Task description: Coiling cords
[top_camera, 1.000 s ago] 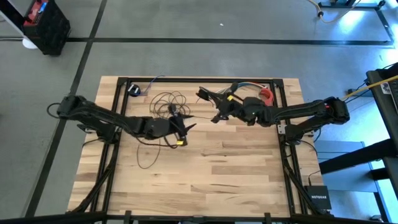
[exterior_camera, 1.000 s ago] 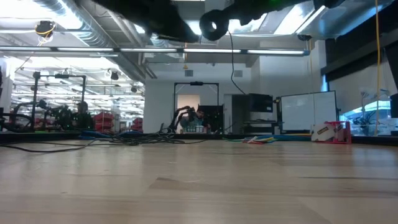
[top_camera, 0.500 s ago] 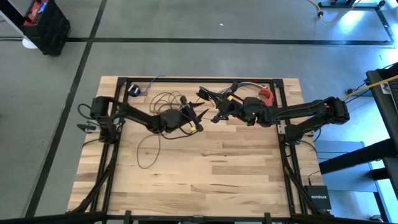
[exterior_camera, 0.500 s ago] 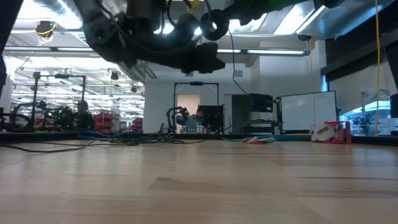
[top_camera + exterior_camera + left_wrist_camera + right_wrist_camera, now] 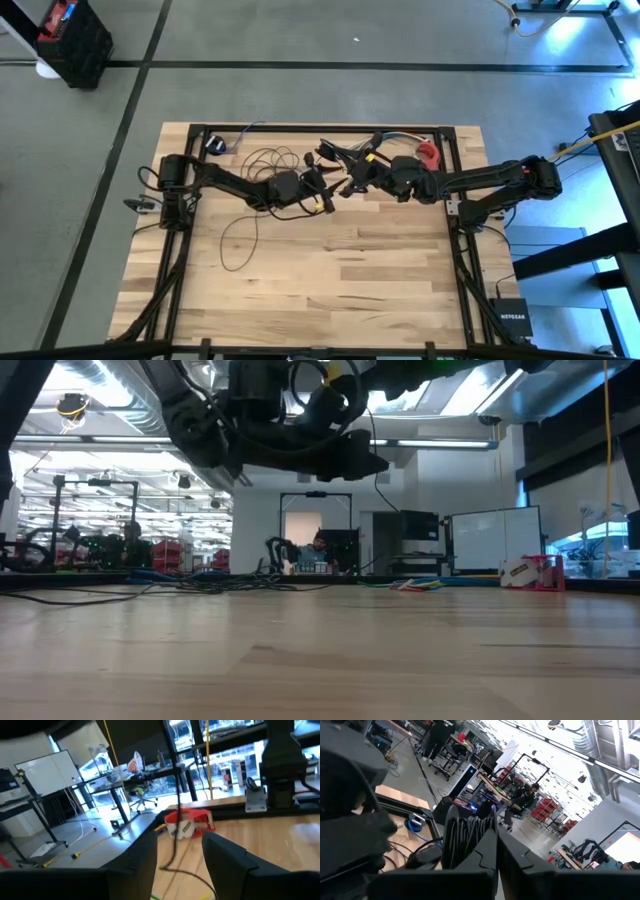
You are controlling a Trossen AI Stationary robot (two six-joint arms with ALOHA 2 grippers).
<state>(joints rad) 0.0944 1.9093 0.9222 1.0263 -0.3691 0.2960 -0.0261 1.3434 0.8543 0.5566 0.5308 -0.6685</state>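
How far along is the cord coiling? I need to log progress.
Part done: the right gripper is shut on a bundle of coiled turns of the cords. In hand: the left gripper, open, is up close to it. Left: loose loops and a trailing strand on the table, plus the puck end.

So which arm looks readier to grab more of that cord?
Probably the left. Its gripper is open beside the cord loops, with a strand running between its fingers in the left wrist view. The right gripper is shut on a bundle of coils, so it is busy holding.
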